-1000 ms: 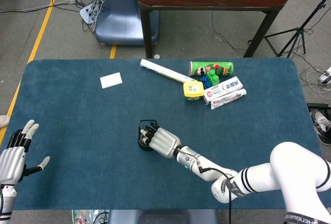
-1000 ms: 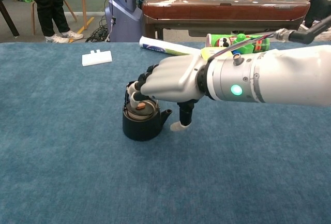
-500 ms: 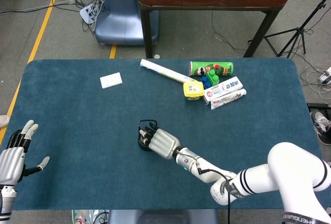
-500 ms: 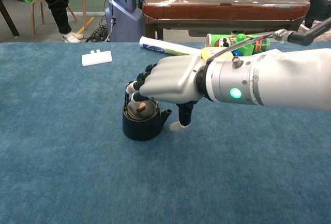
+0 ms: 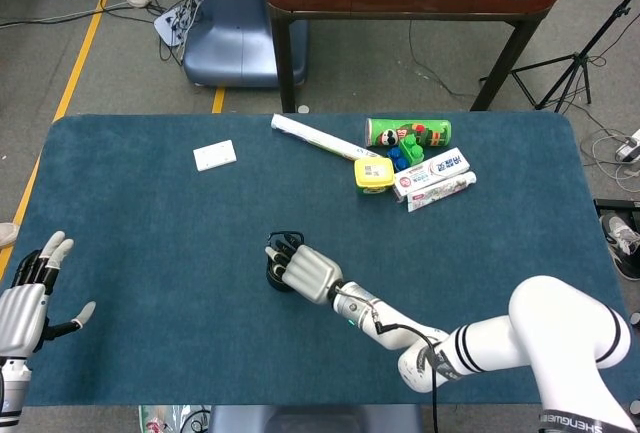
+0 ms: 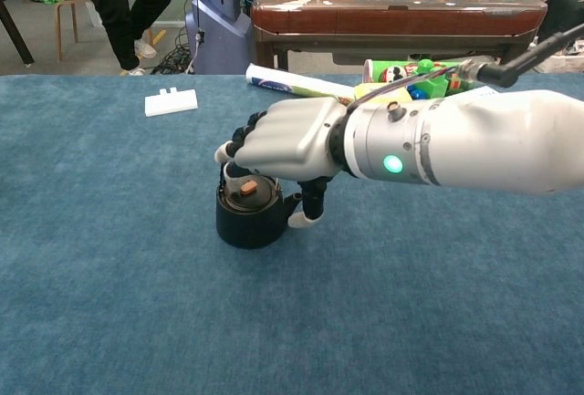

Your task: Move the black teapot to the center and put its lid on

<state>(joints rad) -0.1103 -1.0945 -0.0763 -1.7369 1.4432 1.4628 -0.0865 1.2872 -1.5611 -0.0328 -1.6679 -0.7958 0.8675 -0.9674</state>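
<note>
The black teapot (image 6: 248,217) stands near the middle of the blue tabletop (image 6: 109,258), its lid (image 6: 248,192) already seated in the opening. The right hand (image 6: 283,144) hovers over it, fingers extended above the lid's knob, apparently gripping nothing; whether they touch is unclear. The left hand (image 5: 28,303) rests open at the table's edge. By appearances both steps are done, only withdrawal remaining.

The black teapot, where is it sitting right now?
The black teapot stands near the middle of the blue table, lid on, directly under the right hand in the chest view.
</note>
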